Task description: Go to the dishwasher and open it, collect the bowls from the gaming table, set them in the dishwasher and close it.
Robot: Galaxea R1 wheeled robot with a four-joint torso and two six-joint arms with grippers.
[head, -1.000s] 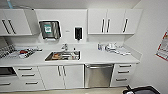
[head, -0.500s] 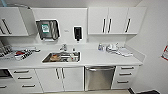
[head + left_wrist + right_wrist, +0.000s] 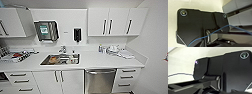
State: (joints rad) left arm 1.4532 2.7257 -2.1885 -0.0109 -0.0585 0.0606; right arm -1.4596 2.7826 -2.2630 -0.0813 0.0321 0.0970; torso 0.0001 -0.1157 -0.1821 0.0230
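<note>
The whole kitchen wall sits larger and lower in the head view than half a second ago, so the camera has closed in. A white counter (image 3: 100, 61) runs wall to wall under white upper cabinets (image 3: 112, 22). The dishwasher (image 3: 100, 80), its steel door shut, stands under the counter's front edge, right of the sink (image 3: 60, 59). Dishes (image 3: 113, 49) crowd the counter's back right corner. How far either gripper is open, I cannot tell.

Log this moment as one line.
phase: approaching kitchenette | dishwasher: shut, below counter | sink: left of it
</note>
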